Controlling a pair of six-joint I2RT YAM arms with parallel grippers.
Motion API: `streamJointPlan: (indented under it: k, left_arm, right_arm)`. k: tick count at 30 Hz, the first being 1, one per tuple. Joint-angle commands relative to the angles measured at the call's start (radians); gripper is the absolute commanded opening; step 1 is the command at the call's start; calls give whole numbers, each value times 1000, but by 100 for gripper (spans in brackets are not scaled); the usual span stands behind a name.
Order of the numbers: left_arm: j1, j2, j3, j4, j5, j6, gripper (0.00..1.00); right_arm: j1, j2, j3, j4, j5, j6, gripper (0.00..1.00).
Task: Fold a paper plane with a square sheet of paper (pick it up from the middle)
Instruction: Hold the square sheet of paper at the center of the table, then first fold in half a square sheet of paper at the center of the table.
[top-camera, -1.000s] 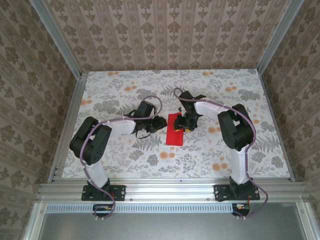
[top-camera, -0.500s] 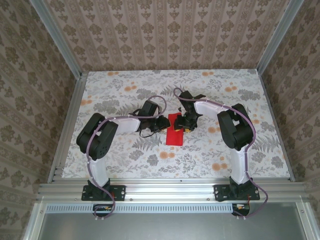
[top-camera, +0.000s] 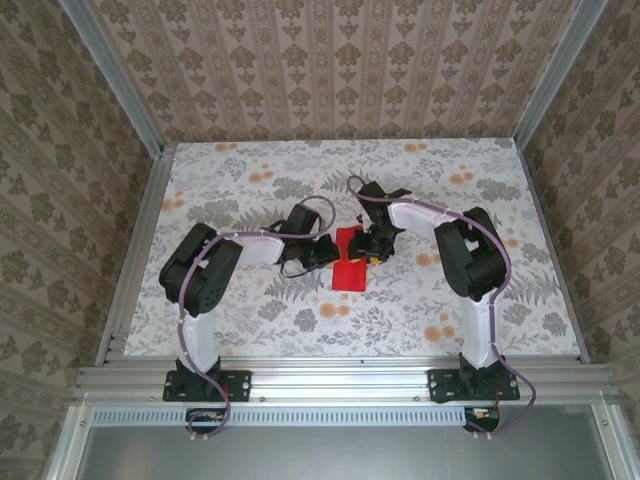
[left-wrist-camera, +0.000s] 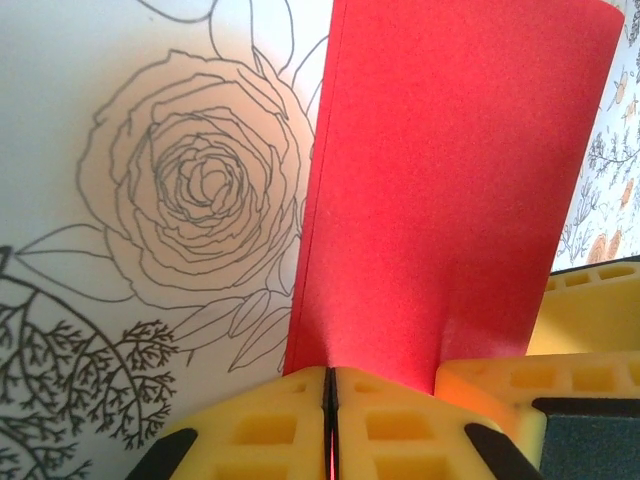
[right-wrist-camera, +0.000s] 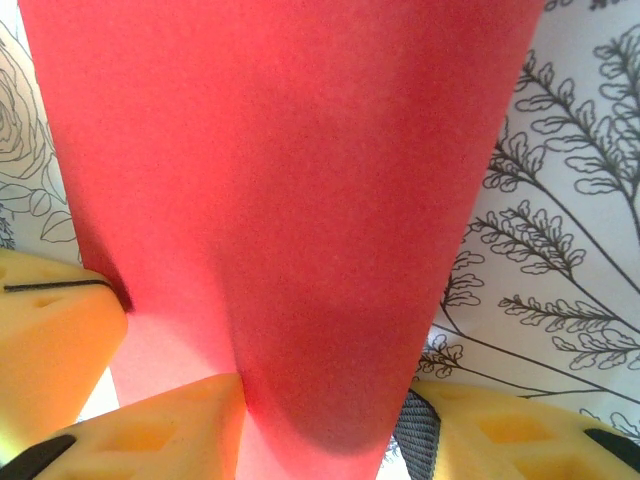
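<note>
The square sheet of paper (top-camera: 350, 272) is bright red and lies folded over into a narrow rectangle at mid-table. My left gripper (top-camera: 326, 251) sits at its left edge. In the left wrist view the left gripper (left-wrist-camera: 329, 372) is shut, with a thin sliver of the red paper (left-wrist-camera: 450, 180) pinched between its yellow fingers. My right gripper (top-camera: 371, 253) is at the middle of the sheet's right edge. In the right wrist view the paper's (right-wrist-camera: 280, 180) rounded fold bulges between the right gripper's (right-wrist-camera: 325, 400) spread jaws, touching the left finger (right-wrist-camera: 170, 430) and clear of the right one.
The floral tablecloth (top-camera: 450, 190) covers the table, with metal rails along its sides and near edge (top-camera: 330, 380). Patterned walls close in the back and sides. The two grippers stand close together over the paper, the left one's yellow fingers (right-wrist-camera: 50, 330) reaching into the right wrist view.
My left arm has reached rightward to the paper and its jaws have closed on the sheet's edge. The right arm has not moved.
</note>
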Motion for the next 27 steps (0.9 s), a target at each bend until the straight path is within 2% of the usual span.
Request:
streamJointPlan:
  k: [1,7,12,15,17,22,27]
  left_arm:
    - [-9,20,28,-94,-22,17,10]
    - [-12,36,44,-211,-54,50,6]
    - [-13,57,44,-232,-52,52,4]
    - [-15,66,51,-234,-49,54,3]
    - [-16,71,59,-242,-51,57,3]
    - [-20,83,77,-256,-54,63,3]
    - [-19,84,79,-269,-61,64,2]
  right_arm:
    - [10,119,-55,-8,76,-11,48]
    - [6,-28,-57,42,9,35,50]
    - [-20,-192,-107,124,-19,73,53]
    - [-33,-258,-152,178,-35,79,52]
    - [-34,-270,-169,207,-79,63,47]
    - [-24,-208,-167,251,-205,53,27]
    - [-19,-149,-162,271,-249,61,20]
